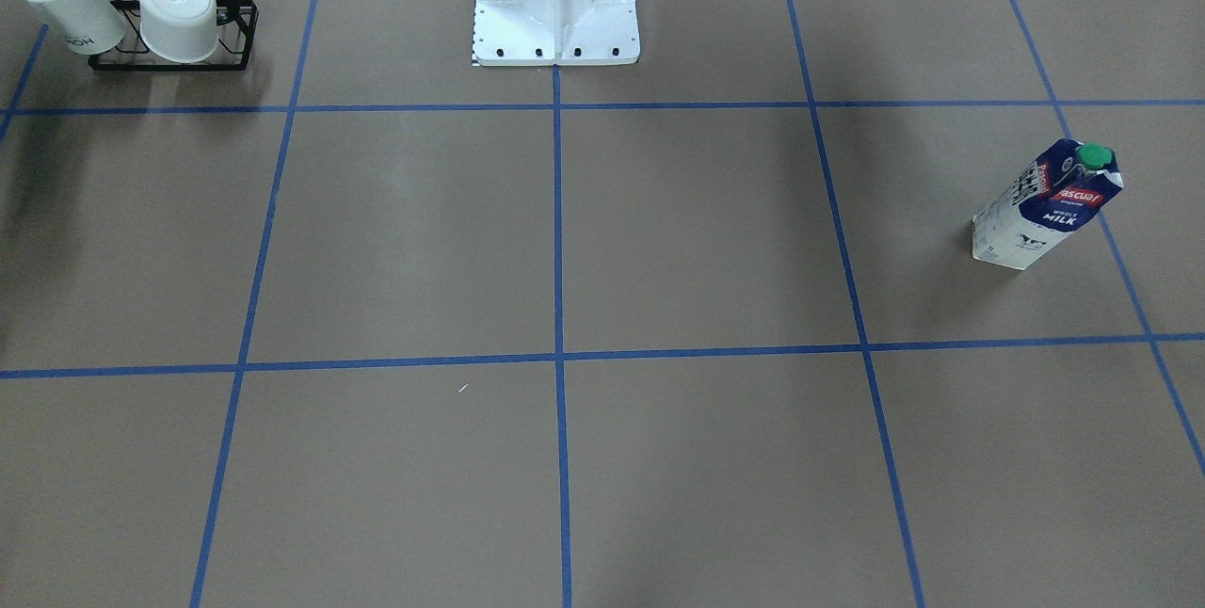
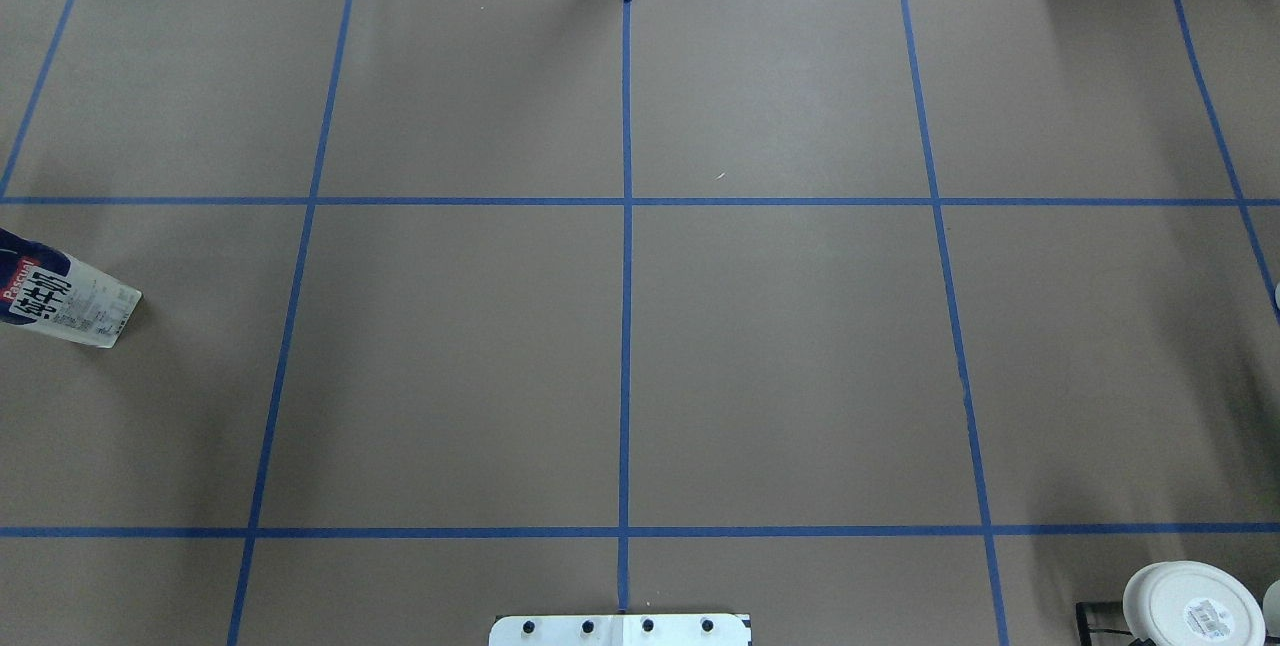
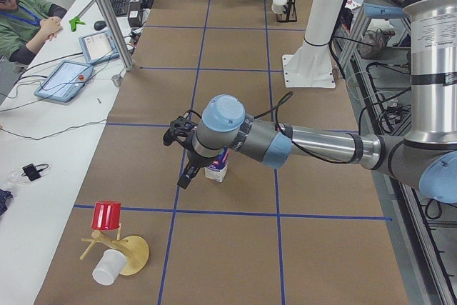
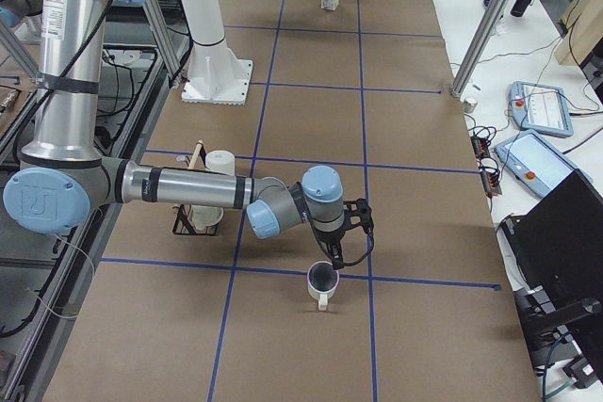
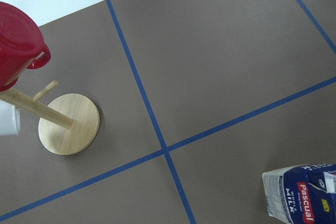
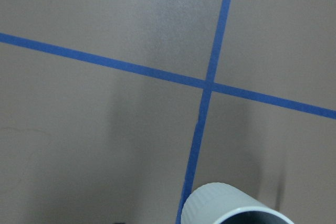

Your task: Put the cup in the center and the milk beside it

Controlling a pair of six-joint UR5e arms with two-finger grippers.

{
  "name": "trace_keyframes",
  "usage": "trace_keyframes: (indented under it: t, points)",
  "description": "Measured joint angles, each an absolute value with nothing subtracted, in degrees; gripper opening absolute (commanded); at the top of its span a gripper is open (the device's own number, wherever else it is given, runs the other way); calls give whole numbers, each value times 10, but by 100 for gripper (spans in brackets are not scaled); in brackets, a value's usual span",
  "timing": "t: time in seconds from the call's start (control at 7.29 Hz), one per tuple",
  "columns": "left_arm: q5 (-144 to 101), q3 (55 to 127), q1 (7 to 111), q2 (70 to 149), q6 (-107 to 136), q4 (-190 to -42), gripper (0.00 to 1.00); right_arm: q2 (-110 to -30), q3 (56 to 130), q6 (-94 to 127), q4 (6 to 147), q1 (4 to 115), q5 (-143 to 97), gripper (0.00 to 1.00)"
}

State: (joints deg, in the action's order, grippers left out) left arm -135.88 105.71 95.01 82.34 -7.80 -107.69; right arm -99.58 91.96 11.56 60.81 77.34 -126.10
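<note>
You'll find the cup (image 4: 322, 281) upright on the table (image 4: 311, 129), on a blue tape line (image 4: 424, 281), just under the right tool (image 4: 335, 257). The milk (image 3: 216, 171) stands just beside the left tool (image 3: 184, 178). You cannot tell whether either tool is wide or narrow.

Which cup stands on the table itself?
The off-white handled mug, upright; the lettered cup and handleless cup tilt on the black rack, the red cup sits on the wooden tree.
</note>
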Motion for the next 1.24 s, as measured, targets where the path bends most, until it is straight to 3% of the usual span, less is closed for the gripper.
trace_keyframes:
  t: [0.27, 0.55, 0.69, 1.24]
  points:
    - [-1359, 1055, 950, 823, -77, -1086, 99, -1005, 918, 113, 606, 764, -1254, 21]
    - [-1359, 1050, 950, 821, -77, -1096, 99, -1006, 914, 112, 606, 745, -1245, 13]
    - [-1359, 1050, 950, 820, -77, -1098, 99, -1006, 911, 108, 606, 737, -1239, 2]
    - [-1359, 1049, 950, 818, -77, -1098, 99, -1002, 920, 85, 606, 734, -1238, 0]
